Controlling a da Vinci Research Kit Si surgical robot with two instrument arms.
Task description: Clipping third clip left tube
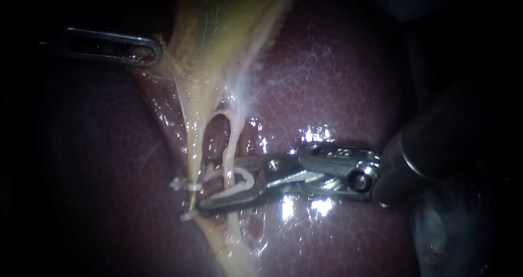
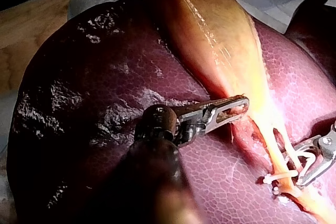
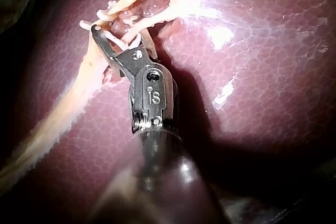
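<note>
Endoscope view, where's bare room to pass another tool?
Bare liver between the gallbladder and the right instrument; more left of the tubes, below the left instrument. Crowded at the tubes, where the right jaws hold a clip.

tools 2 (image 1: 144, 50) (image 1: 220, 184) | tubes 2 (image 1: 193, 146) (image 1: 231, 140) | clips perhaps 3 (image 1: 185, 185) (image 1: 188, 216) (image 1: 239, 180) | liver 1 (image 1: 338, 80) | gallbladder 1 (image 1: 218, 26)

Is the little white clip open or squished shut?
Open. The clip has two white arms spread in a V inside the jaws of the right instrument, a tube between them.
</note>
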